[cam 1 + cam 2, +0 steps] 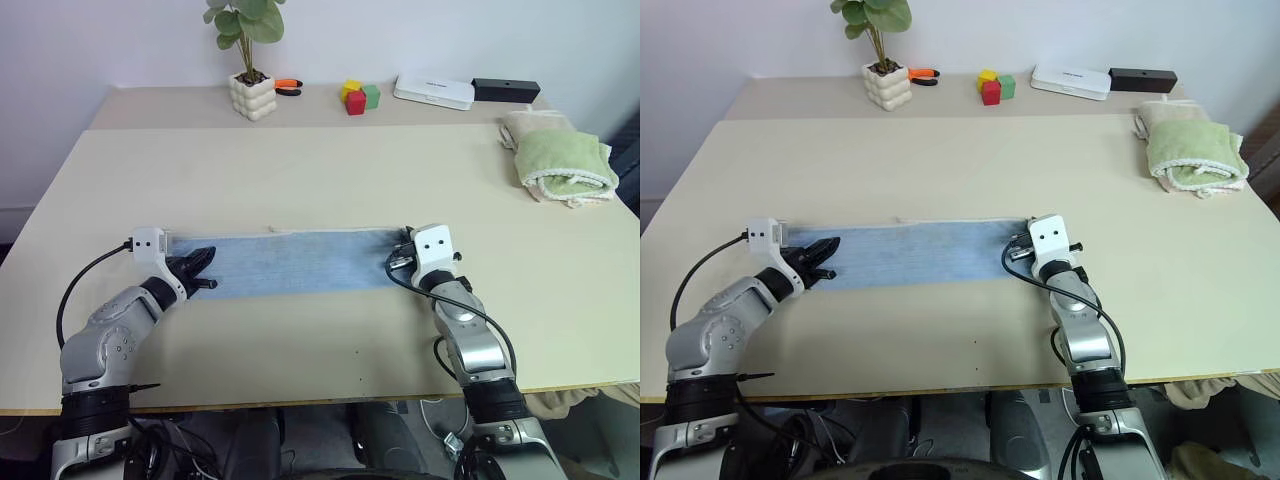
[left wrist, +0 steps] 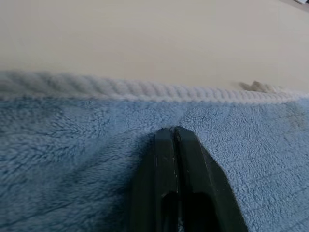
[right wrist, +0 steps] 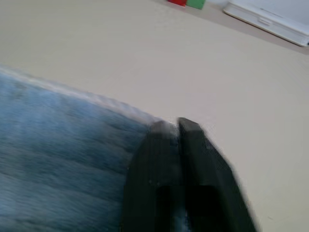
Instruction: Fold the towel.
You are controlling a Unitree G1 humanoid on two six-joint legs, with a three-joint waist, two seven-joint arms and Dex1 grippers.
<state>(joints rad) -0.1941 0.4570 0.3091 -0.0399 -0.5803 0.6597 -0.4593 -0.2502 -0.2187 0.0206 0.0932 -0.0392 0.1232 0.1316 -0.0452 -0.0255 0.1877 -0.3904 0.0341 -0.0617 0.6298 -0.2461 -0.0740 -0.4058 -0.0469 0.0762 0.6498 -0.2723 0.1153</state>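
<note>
While the towel [image 1: 300,262] lies flat as a long blue strip near the front of the table [image 1: 330,170], it looks folded once already. The left gripper [image 2: 175,133] rests on its left end with its fingers almost pressed together, nothing pinched between them. The right gripper [image 3: 175,126] sits at the far right corner with a thin gap. If the fingers grab only fluff, an end could slip free. Uneven pulling could drag the strip crooked. The green towel [image 1: 562,160] is well apart, so it is safe.

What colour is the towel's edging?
Pale whitish, ribbed edging along the light blue towel; clearest in the left wrist view.
</note>
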